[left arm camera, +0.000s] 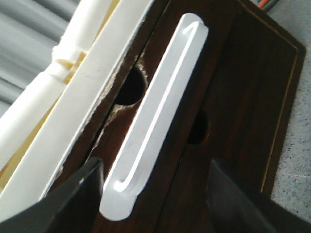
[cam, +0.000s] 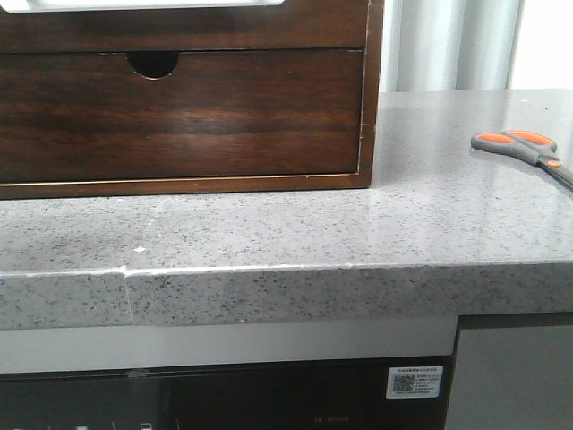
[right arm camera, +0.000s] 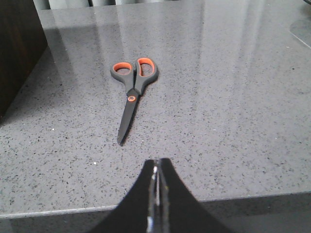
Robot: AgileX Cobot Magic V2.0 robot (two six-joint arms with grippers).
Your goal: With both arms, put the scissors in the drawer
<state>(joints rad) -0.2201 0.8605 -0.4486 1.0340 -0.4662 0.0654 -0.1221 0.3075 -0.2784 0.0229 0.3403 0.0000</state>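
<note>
The scissors (cam: 524, 148), with orange-and-grey handles, lie flat on the grey counter at the right; the frame edge cuts off the blades. In the right wrist view the scissors (right arm camera: 131, 92) lie closed, blade tips toward my right gripper (right arm camera: 156, 167). That gripper is shut and empty over the counter's front edge, a short way from the tips. The drawer (cam: 179, 31) has a notched dark glossy front in the wooden cabinet, with a white bar handle (left arm camera: 155, 111). My left gripper (left arm camera: 155, 196) is open. The handle's end lies between its fingers, close to one finger (left arm camera: 73, 199). Neither gripper shows in the front view.
Below the drawer is another front with a semicircular notch (cam: 154, 63). The cabinet (cam: 372, 107) stands at the counter's back left. A cream plastic piece (left arm camera: 63, 73) lies along the cabinet's top. The counter edge (cam: 269, 269) runs across the front. Curtains hang behind.
</note>
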